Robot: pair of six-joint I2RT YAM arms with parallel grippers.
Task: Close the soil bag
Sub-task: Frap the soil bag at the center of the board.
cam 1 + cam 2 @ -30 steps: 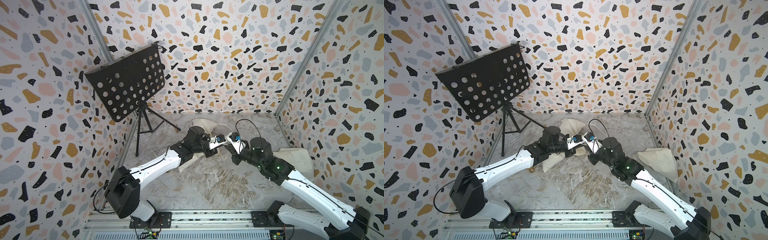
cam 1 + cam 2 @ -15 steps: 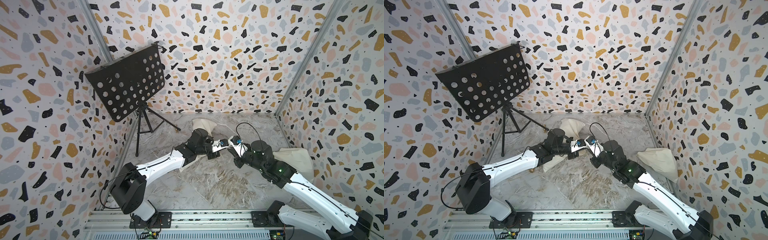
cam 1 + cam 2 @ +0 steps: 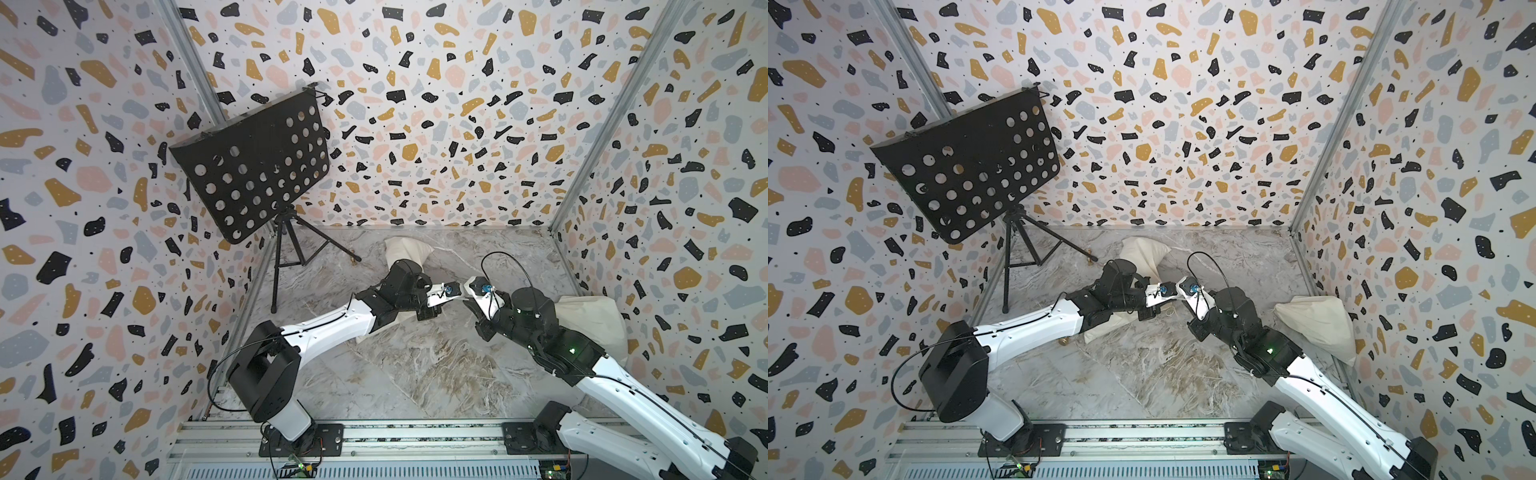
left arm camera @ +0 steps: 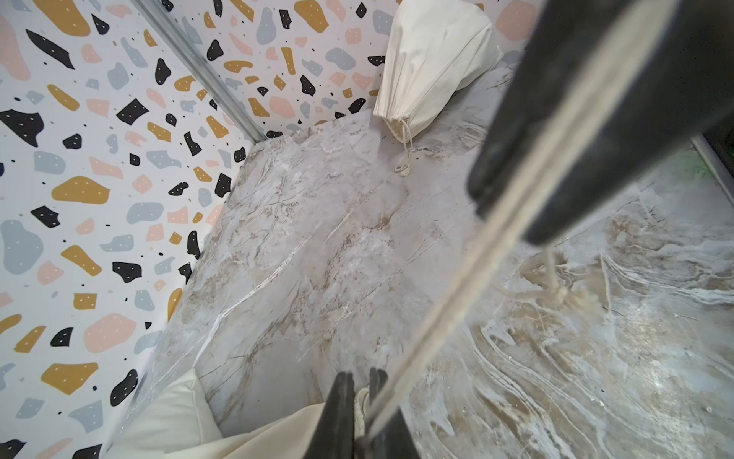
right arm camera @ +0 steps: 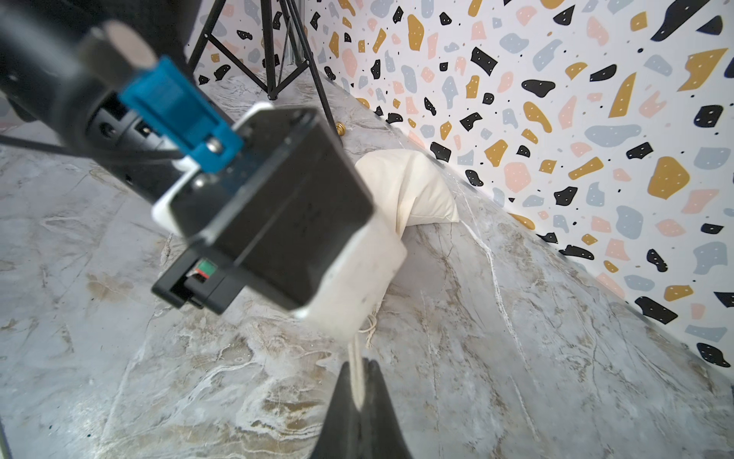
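The cream cloth soil bag lies on the marble floor under my left forearm; its fabric shows in the left wrist view. My left gripper has its jaws nearly together with the bag's drawstring pinched between them. The pale drawstring runs taut from there to my right gripper's black fingers. My right gripper is shut on that drawstring. A knotted loose end hangs in the air below it. In both top views the two wrists nearly meet at mid-floor.
A second cream bag lies by the back wall. A third, tied shut, rests against the right wall. A black perforated music stand on a tripod stands at the back left. Patterned walls enclose three sides.
Both wrists have drifted to the right, and the gap between them has stayed about the same. The left jaws have parted slightly.
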